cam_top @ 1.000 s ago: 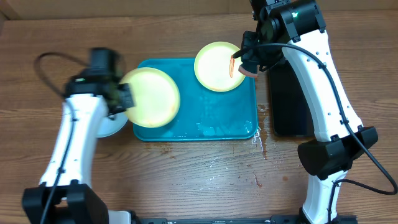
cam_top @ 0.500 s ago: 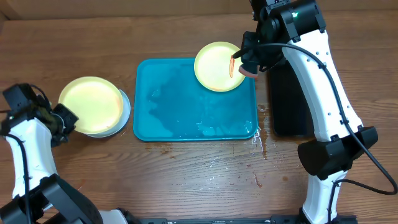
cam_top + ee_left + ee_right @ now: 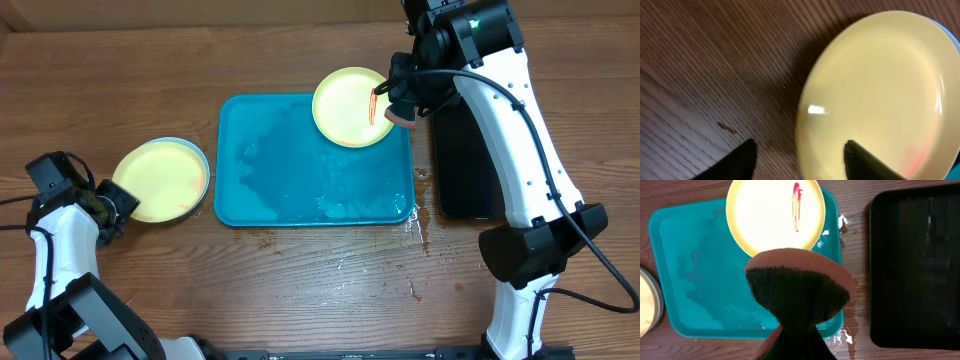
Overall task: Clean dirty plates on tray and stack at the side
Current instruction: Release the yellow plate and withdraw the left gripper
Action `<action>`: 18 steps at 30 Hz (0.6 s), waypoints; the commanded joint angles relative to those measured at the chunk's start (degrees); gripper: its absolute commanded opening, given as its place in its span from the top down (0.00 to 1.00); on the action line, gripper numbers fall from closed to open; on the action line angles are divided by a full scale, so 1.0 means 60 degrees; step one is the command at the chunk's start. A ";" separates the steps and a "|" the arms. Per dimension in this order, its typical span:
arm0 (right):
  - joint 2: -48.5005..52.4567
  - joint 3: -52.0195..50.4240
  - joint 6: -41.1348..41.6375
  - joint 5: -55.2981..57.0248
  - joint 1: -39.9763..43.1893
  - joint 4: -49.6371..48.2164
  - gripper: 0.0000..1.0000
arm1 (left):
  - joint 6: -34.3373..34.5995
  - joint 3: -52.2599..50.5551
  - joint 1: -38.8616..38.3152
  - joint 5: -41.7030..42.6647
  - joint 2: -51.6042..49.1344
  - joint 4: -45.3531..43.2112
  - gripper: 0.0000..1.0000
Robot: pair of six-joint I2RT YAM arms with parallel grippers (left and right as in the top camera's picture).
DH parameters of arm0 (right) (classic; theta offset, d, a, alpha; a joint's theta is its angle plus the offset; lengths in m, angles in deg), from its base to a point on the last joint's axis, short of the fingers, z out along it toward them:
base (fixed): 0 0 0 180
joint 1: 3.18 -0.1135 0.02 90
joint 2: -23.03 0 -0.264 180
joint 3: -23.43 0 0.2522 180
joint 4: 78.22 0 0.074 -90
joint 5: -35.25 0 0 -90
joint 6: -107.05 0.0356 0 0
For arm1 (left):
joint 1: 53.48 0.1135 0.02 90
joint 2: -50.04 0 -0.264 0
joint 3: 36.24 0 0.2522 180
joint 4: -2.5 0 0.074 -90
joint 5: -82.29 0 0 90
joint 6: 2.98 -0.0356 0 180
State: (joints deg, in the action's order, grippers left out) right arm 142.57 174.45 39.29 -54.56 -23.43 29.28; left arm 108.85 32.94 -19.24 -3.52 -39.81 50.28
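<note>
**One plate stacked beside the tray, one smeared plate still on it**

A brown wood-grain worktop (image 3: 300, 290) fills the frame. At far left, the left tool (image 3: 115, 203) sits beside the stack with its fingers (image 3: 742, 160) spread wide, gripping nothing. In the left wrist view the top plate's rim shows in the gap between them.

The stack is a yellow-green round plastic plate (image 3: 160, 180) resting in a pale blue plate (image 3: 204, 158). It stands on the worktop just left of the tray, and the top plate has a faint reddish tint near its lower right edge.

At centre, the teal-blue rectangular plastic tray (image 3: 300, 170) is wet. A second yellow-green plate (image 3: 345, 105) sits at its upper right corner, overhanging the rim and marked with a red-orange smear (image 3: 796, 205). Just right of it, the right tool (image 3: 398, 98) is clamped on a round orange-brown sponge (image 3: 800, 275) with a dark scouring face. At right lies a narrow black tray (image 3: 915, 265).
</note>
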 commanded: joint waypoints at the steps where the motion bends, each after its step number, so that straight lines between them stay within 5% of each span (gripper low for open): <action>1: -0.0066 0.0120 -0.0022 -0.0051 0.0047 -0.0029 0.96 | -0.0069 -0.0058 0.0036 0.0408 0.0047 -0.0029 0.28; 9: -0.0066 0.0120 -0.0022 -0.0055 0.0047 -0.0066 0.96 | -0.1184 0.0594 -0.0047 0.2000 0.0047 0.0364 0.24; 15: -0.0066 0.0120 -0.0025 -0.0055 0.0047 -0.0237 0.96 | -0.2055 0.2240 -0.1024 0.1978 0.0047 0.1800 0.42; 18: -0.0066 0.0120 -0.0025 -0.0055 0.0047 -0.0240 0.96 | -0.2084 0.3133 -0.2036 0.1985 0.0047 0.2229 0.40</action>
State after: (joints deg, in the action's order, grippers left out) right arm 142.57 174.45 39.29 -54.56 -23.43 28.12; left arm 99.16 47.02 -26.78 6.71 -39.85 62.61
